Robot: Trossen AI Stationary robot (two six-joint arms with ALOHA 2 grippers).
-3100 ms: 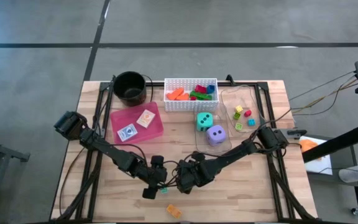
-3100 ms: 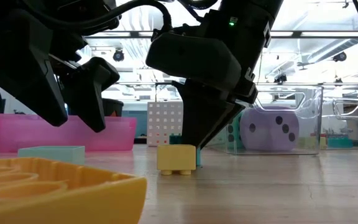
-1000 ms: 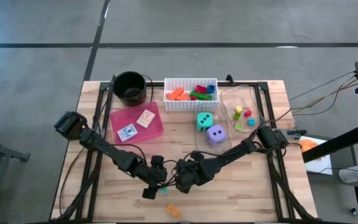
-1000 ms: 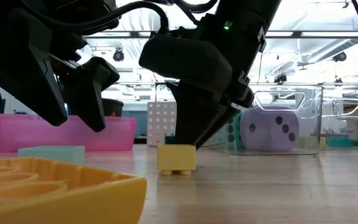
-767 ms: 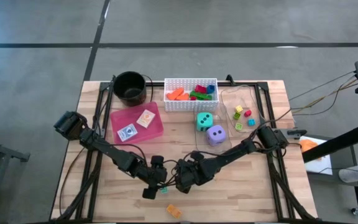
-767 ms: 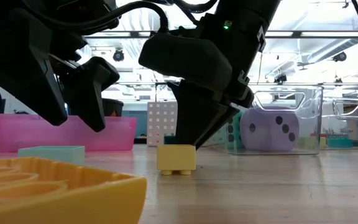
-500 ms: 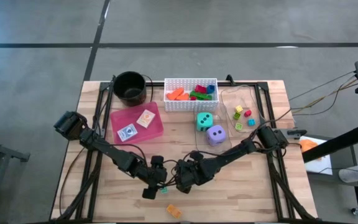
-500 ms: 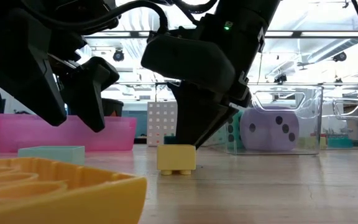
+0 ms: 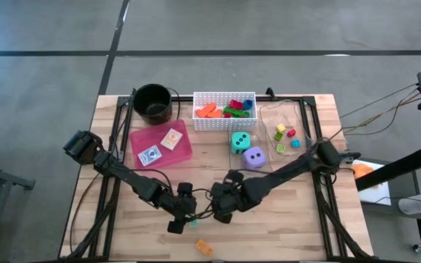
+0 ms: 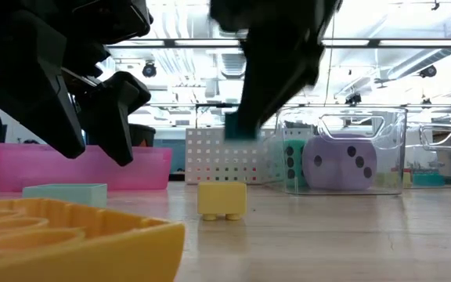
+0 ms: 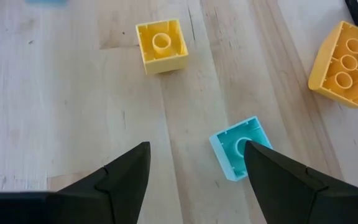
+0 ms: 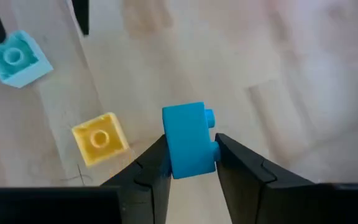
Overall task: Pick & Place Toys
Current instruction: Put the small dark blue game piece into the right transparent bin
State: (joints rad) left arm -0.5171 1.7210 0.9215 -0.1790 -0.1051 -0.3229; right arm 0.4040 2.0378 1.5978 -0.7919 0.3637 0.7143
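Note:
A small blue block (image 12: 188,140) hangs above the table with my right gripper (image 12: 191,149) shut on it; the low view shows it blurred (image 10: 239,125) over a yellow block (image 10: 222,200). That yellow block (image 12: 99,138) rests on the wood. In the high view the right gripper (image 9: 222,212) is at the table's near middle. My left gripper (image 11: 194,180) hovers open beside it (image 9: 177,222), over a light blue block (image 11: 241,148) that lies on the table without touching the fingers. A bigger yellow-orange block (image 11: 344,62) lies nearby. My right gripper pinches the blue block by two opposite sides (image 12: 169,155) between its two fingers (image 12: 145,171). The fingers come slanting down from above. The block is lifted clear of the table, and its stud (image 12: 210,118) faces sideways.
The white basket (image 9: 224,121) with blocks stands at the far middle, the pink tray (image 9: 184,148) with two cards to its left, and a black bowl (image 9: 153,102) behind that. Clear tubs hold the teal die (image 9: 240,142), the purple die (image 9: 253,157) and small blocks (image 9: 287,135).
My right gripper has gone up from the table with the blue block and has rolled a little. The block, which stood behind the yellow block, now hangs clear above it. The yellow block has stayed where it was.

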